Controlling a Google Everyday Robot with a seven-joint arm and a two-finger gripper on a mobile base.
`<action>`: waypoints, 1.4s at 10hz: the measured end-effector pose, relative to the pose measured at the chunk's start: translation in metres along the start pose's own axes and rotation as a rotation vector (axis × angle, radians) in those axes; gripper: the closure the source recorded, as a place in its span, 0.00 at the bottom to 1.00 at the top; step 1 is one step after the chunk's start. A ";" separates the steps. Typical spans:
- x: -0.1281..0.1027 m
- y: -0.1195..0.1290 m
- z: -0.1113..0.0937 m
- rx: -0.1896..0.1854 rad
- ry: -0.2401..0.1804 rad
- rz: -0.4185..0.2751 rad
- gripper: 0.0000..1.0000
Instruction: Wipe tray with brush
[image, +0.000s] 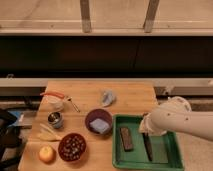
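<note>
The green tray (170, 159) lies at the table's front right corner. A short brown block (126, 138) lies in its left part. The slim black brush (148, 146) stands nearly upright in the tray's middle, with its lower end on the tray floor. My gripper (145, 132) reaches in from the right on the white arm (175, 120). It is shut on the brush's upper end, just right of the brown block.
Left of the tray is a purple bowl (98, 121) holding a blue sponge. Further left are a dark bowl of nuts (72, 146), an apple (46, 153), bananas (47, 133), a metal cup (55, 119) and a white cup (54, 102). A crumpled cloth (108, 96) lies behind.
</note>
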 end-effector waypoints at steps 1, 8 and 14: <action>0.003 -0.016 -0.001 0.011 0.003 0.027 1.00; -0.031 -0.064 0.004 -0.013 -0.031 0.129 1.00; -0.024 0.023 0.019 -0.072 0.000 0.043 1.00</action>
